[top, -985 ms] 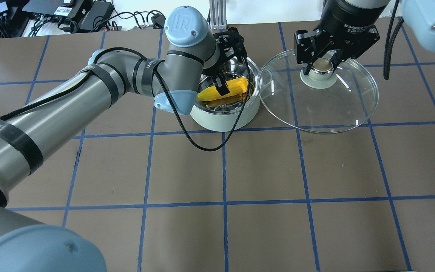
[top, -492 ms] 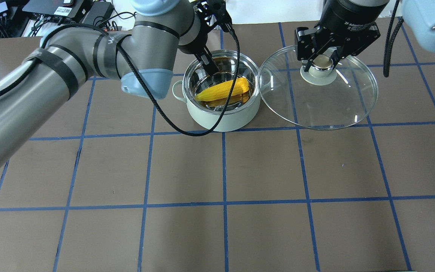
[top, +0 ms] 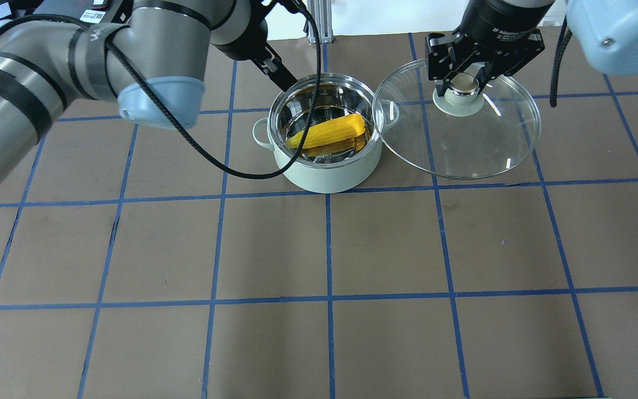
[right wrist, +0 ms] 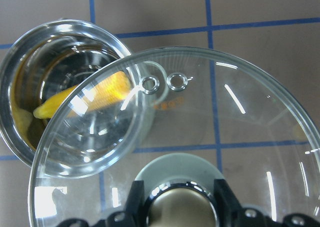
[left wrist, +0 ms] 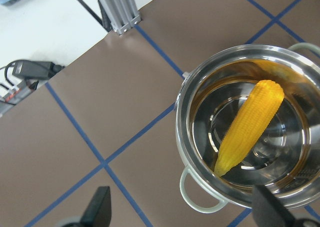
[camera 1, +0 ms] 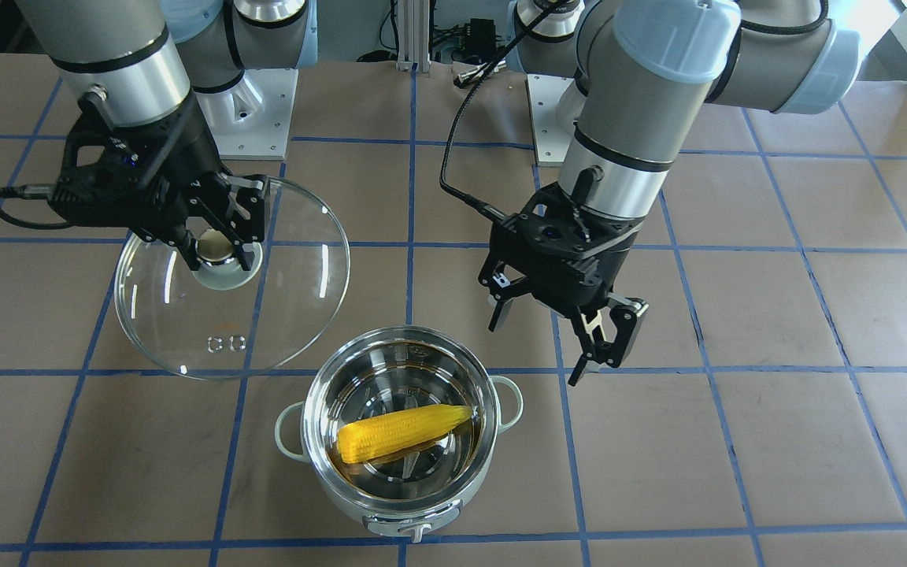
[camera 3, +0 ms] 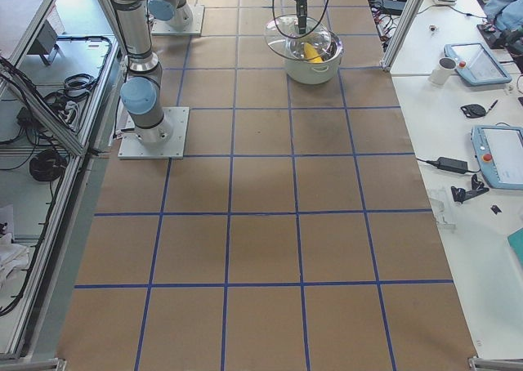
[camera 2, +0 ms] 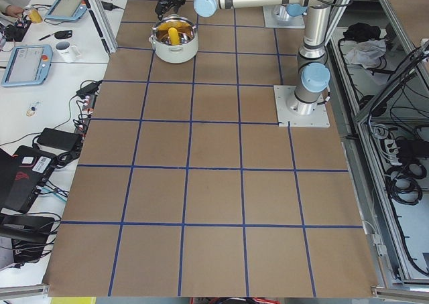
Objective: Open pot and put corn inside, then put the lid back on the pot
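Exterior front-facing: pot (camera 1: 359,508) uncovered, rim unobstructed, 1 corn (camera 1: 402,431) lying slantwise inside. Left gripper (camera 1: 536,350) empty, spread wide, poised beside the pot. Right gripper (camera 1: 217,256) clamped on the lid (camera 1: 264,331) knob, lid held alongside.

we list a robotics lab: taped-grid table (camera 3: 261,248), teach pendants (camera 3: 471,63) on side bench (camera 3: 433,118), cables (camera 2: 405,183), aluminium framing (left wrist: 116,9), bolted arm base (camera 2: 315,120).

Yellow corn (camera 1: 402,431), mint-green pot (top: 327,176), clear lid (camera 1: 288,315), blue-gridded brown table (camera 1: 776,449).
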